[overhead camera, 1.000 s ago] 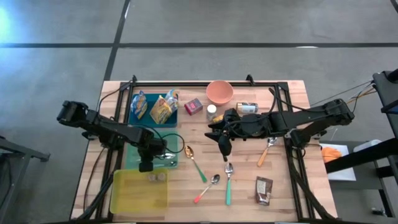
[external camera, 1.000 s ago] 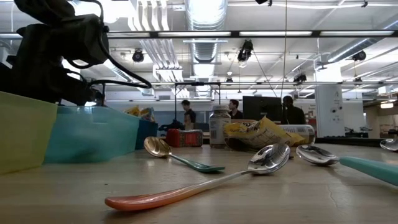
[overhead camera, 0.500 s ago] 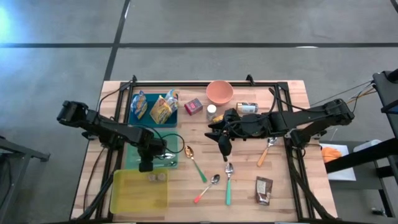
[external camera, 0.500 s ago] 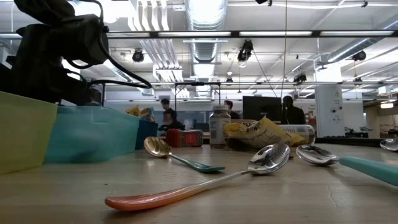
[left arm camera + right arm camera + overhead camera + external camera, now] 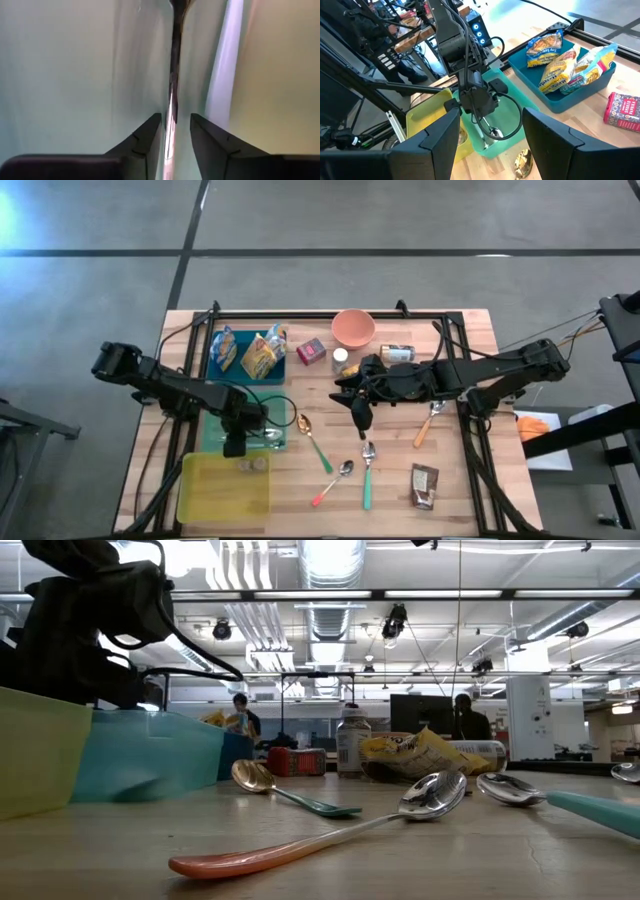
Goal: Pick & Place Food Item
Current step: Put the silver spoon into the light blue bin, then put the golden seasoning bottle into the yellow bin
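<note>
The left gripper (image 5: 175, 131), fingers narrowly parted, straddles a spoon (image 5: 173, 75) lying flat inside the teal bin (image 5: 512, 125). Let it drop cleanly, then lift straight out. The right gripper (image 5: 490, 137) waits half-open, empty, beside the bin.

A metal spoon (image 5: 172, 100) lies in the teal bin (image 5: 213, 436), its thin handle running between the left hand's (image 5: 175, 145) parted fingers without touching either. Two small brown food pieces sit in the yellow bin (image 5: 205, 495), near its upper right corner in the high view. Three snack bags, blue (image 5: 226, 348) and yellow (image 5: 262, 356), lie side by side in the blue bin (image 5: 245, 374). A red box (image 5: 311, 352) lies just beside that bin on the surface (image 5: 470, 330). A dark packet (image 5: 424, 485) lies flat near the surface's front right.
</note>
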### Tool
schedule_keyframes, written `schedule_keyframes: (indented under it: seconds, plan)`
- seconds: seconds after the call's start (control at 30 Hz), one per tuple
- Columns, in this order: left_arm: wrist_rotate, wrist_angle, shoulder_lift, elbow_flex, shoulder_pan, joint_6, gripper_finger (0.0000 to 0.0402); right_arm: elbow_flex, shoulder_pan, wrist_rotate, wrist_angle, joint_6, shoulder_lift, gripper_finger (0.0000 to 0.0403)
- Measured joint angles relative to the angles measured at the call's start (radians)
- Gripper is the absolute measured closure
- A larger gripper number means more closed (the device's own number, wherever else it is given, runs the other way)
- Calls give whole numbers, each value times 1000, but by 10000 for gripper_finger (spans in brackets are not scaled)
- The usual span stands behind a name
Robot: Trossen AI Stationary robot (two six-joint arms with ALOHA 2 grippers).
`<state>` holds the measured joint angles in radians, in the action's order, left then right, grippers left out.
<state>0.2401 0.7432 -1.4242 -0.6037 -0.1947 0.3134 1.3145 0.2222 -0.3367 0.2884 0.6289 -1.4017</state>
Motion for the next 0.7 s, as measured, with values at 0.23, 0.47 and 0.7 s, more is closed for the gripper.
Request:
schedule_keyframes:
  seconds: [0.23,0.47,0.7]
  plan:
    - [0,2,0,-1,0,1,237,0,0,0,4,37,0,191]
    - [-42,72,-1,-52,1,8,196,0,-1,-5,103,181,0,191]
    - [-139,115,58,-149,1,8,187,0,-7,-67,296,387,0,191]
